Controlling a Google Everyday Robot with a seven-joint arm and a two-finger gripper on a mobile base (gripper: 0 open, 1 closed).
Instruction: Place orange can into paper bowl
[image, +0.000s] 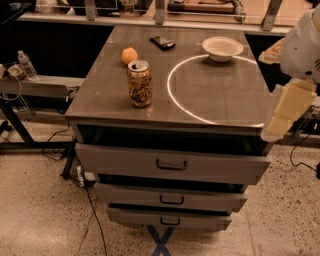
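Gripper (287, 107) beside grey tabletop (220, 100) right edge, fully open. Upright orange-tan aluminium can (139, 83) untouched: grasp mid-body, keep vertical, centre over shallow white paper bowl (222, 48).

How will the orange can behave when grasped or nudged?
The orange can stands upright, taller than wide, so a high push probably tips it; on its side it would roll. Its top looks opened, so it may be light and dent under a hard squeeze. The gripper hangs by the right edge of the cabinet, apart from it.
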